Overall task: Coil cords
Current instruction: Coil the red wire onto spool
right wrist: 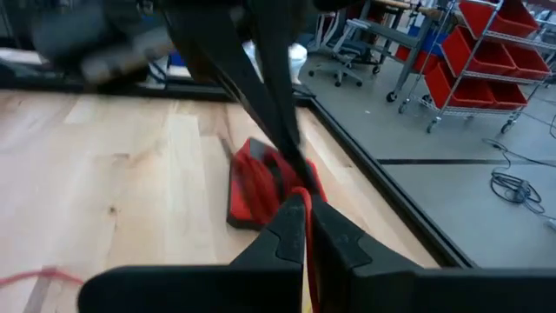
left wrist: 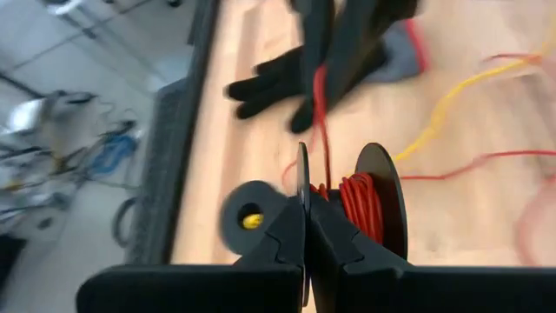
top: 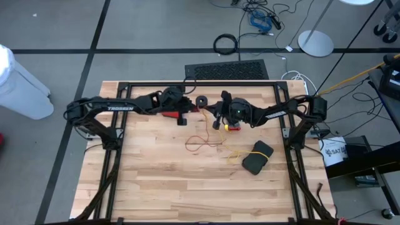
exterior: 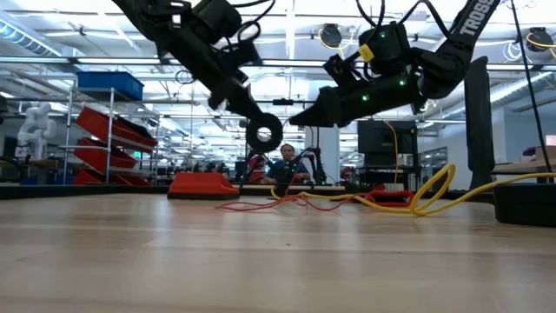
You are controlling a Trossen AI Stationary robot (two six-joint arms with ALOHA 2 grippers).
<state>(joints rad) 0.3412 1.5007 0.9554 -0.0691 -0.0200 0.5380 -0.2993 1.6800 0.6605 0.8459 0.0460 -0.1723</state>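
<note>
My left gripper (left wrist: 306, 228) is shut on a small black reel (left wrist: 360, 204) wound with red-orange cord, held above the table's far middle (exterior: 263, 133). From the reel the red cord (left wrist: 320, 113) runs to my right gripper (right wrist: 305, 228), which is shut on it close by. The rest of the red cord (top: 201, 142) lies in loose loops on the table. The yellow cord (top: 235, 152) lies slack to its right. A second black reel with a yellow middle (left wrist: 248, 217) shows beside the held one. My left gripper pinches one flange of the reel at its rim (left wrist: 301, 187) between its two fingers, slanting down from the table's left. The reel is lifted clear of the table. My right gripper pinches the red cord (right wrist: 300, 198) between its fingertips, coming nearly level from the table's right. The stretch toward the reel runs fairly straight.
A black box-like case lies right of the cords. A flat red piece (right wrist: 261, 187) lies on the table under the grippers and another (top: 234, 127) below my right wrist. The black frame rails (top: 200, 83) bound the table's far edge. Bare wood fills the near half.
</note>
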